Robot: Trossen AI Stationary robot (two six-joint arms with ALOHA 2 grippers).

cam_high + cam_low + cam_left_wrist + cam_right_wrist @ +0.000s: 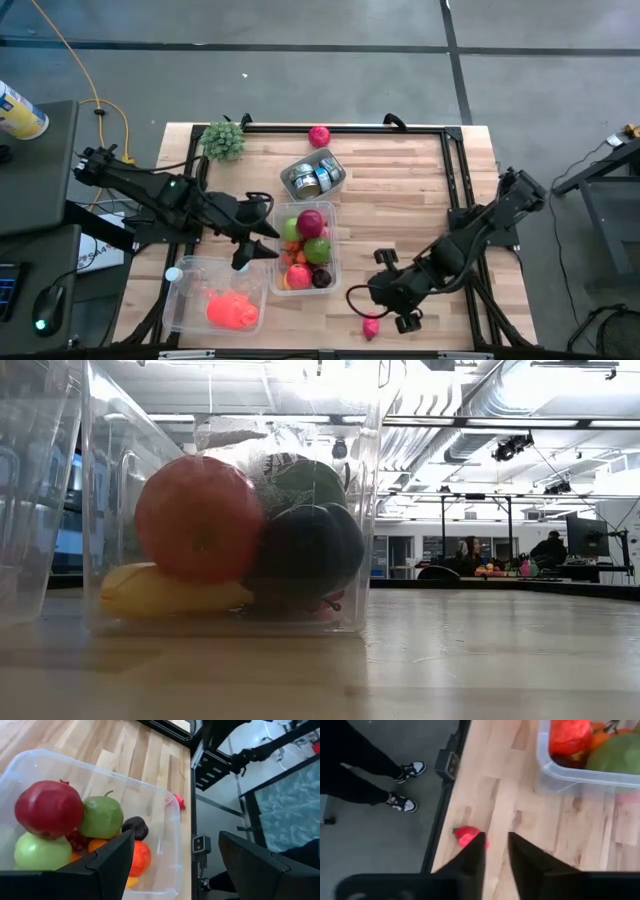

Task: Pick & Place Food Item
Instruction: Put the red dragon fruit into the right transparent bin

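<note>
A small red food item (371, 327) lies on the wooden table near its front edge, also seen as a red item (468, 836) in the right wrist view. My right gripper (385, 310) hovers well above and to one side of it, its fingers (496, 852) a narrow gap apart with nothing between them. A clear bin (335, 262) in the middle of the table holds several fruits (48, 807). My left gripper (262, 228) hangs over the bin's left edge, wide open and empty (175, 865).
A clear container (180, 300) with an orange-red item (232, 312) stands at the front left. A metal tin (314, 176) with cans sits behind the bin. A green tuft (224, 140) and a pink ball (319, 136) lie at the far edge. A person's feet (402, 785) stand beside the table.
</note>
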